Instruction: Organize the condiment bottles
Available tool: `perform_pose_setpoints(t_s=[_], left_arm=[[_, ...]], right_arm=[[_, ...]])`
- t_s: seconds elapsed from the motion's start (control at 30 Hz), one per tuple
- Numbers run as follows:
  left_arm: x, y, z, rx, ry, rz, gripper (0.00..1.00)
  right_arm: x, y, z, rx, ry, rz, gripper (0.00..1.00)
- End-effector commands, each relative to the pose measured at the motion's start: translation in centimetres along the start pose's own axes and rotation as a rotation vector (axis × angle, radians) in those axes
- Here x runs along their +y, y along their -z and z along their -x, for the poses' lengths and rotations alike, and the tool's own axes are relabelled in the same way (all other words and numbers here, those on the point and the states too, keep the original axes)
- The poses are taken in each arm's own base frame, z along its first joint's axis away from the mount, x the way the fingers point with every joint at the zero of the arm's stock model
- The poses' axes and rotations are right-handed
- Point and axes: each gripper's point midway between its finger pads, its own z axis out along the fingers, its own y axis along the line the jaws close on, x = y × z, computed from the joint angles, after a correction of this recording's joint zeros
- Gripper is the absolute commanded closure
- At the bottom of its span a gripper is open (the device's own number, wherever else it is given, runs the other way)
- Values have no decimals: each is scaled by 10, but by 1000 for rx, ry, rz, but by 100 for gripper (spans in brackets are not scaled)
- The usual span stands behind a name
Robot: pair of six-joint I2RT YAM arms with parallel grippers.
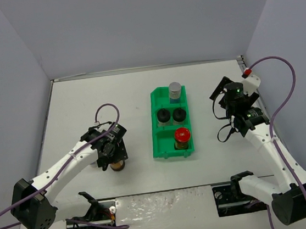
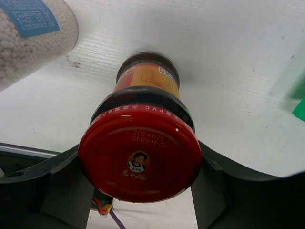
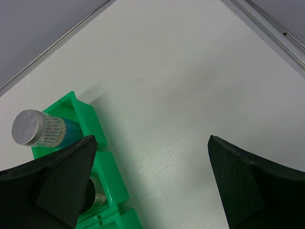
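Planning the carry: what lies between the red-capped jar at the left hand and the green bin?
Nothing; the top view shows only bare table between that red-capped jar and the green bin.

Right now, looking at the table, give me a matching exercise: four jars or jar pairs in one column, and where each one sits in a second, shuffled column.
Things
1. silver-capped jar in the green bin
2. black-capped jars
3. red-capped jar in the bin
4. other red-capped jar

Places
A. bin's middle compartment
B. outside the bin, between the left hand's fingers
C. bin's near compartment, closest to the arms
D. bin's far compartment

Pairs: 1-D, 2-A, 3-C, 4-B
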Motion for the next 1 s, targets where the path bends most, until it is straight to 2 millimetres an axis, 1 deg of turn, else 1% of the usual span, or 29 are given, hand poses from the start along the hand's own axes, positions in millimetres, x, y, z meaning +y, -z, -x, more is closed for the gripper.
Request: perform_pose_setpoints(t_s=[0.0, 0.1, 0.17, 0.23, 0.3, 0.4, 0.43, 0.57, 0.63, 0.7, 0.8, 0.9, 0.97], left_arm=[[-21, 22, 33, -98, -37, -64, 100], [-29, 43, 56, -186, -88, -71, 100], [-38, 66, 81, -265, -135, -76, 100], [-52, 95, 107, -346, -179, -109, 100], [-63, 104, 118, -365, -228, -116, 100], [-89, 118, 131, -387, -271, -168, 100], [-91, 119, 130, -388, -285, -173, 100], [-136, 121, 129, -373, -355, -256, 100], [-157, 122, 120, -366, -402, -288, 100], [-175, 118, 113, -357, -446, -299, 100], [-200, 124, 105, -365, -498, -332, 100], [-214, 121, 96, -341, -530, -356, 100], [-220, 118, 91, -330, -544, -360, 100]], right_arm=[[7, -2, 16, -58, -38, 12, 0], [6, -2, 17, -63, -40, 9, 0], [7, -2, 18, -64, -42, 9, 0], [7, -2, 20, -69, -43, 5, 0], [6, -2, 22, -74, -43, -2, 0], [3, -2, 24, -83, -45, -14, 0], [2, -2, 24, -84, -45, -17, 0], [-6, -3, 29, -94, -50, -47, 0], [-9, -3, 31, -97, -53, -56, 0], [-12, -2, 33, -103, -58, -66, 0], [-17, -2, 34, -107, -60, -78, 0], [-20, -2, 34, -104, -57, -86, 0], [-22, -1, 35, -106, -57, -90, 0]])
